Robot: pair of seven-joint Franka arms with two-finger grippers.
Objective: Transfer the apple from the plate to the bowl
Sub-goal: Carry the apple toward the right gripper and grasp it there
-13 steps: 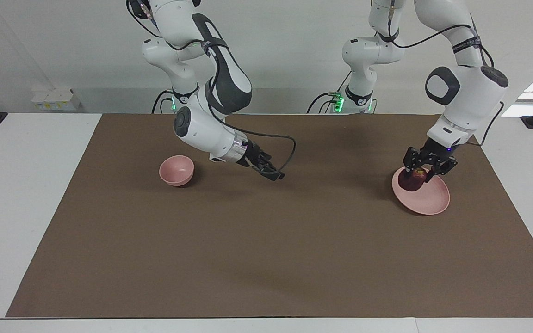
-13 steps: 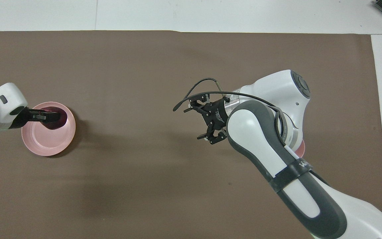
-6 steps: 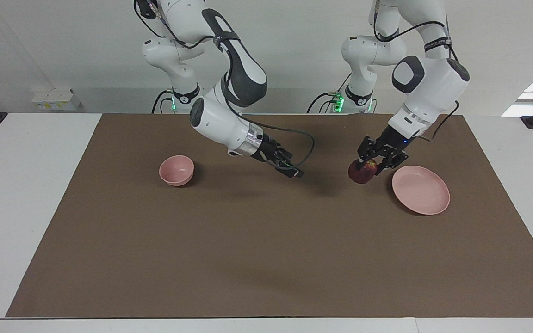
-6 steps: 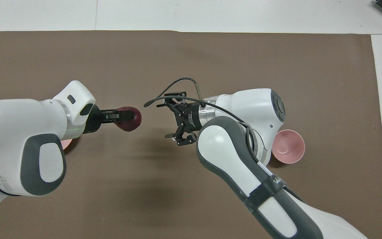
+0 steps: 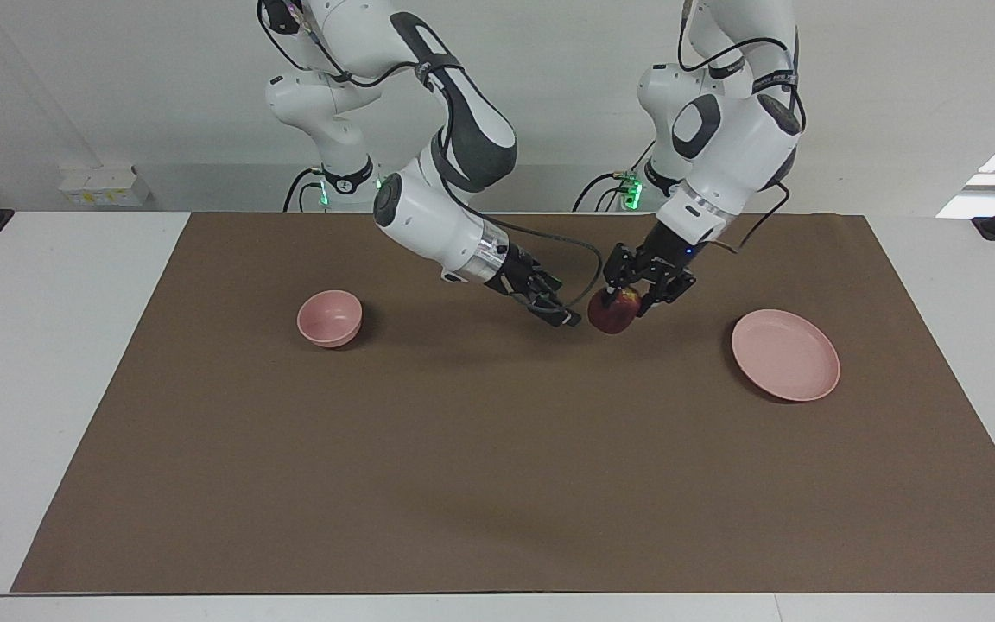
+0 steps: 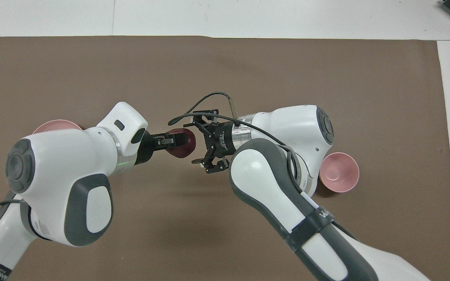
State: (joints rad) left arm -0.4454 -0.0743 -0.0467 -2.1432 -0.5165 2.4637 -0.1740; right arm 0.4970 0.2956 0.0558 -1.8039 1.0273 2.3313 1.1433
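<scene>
The left gripper point(image 5: 619, 304) is clamped on the apple point(image 5: 613, 314), holding it in the air over the middle of the brown mat point(image 5: 497, 484), off the plate point(image 5: 785, 355), which lies bare toward the left arm's end of the worktop. The right gripper point(image 5: 560, 313) hangs just beside the apple with its fingers spread apart, and whether they touch the fruit cannot be told. The bowl point(image 5: 330, 318) sits toward the right arm's end, well apart from both grippers.

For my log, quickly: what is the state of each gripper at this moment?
Left gripper: closed on the apple, over the mat.
Right gripper: open, holding nothing, beside the apple.
</scene>
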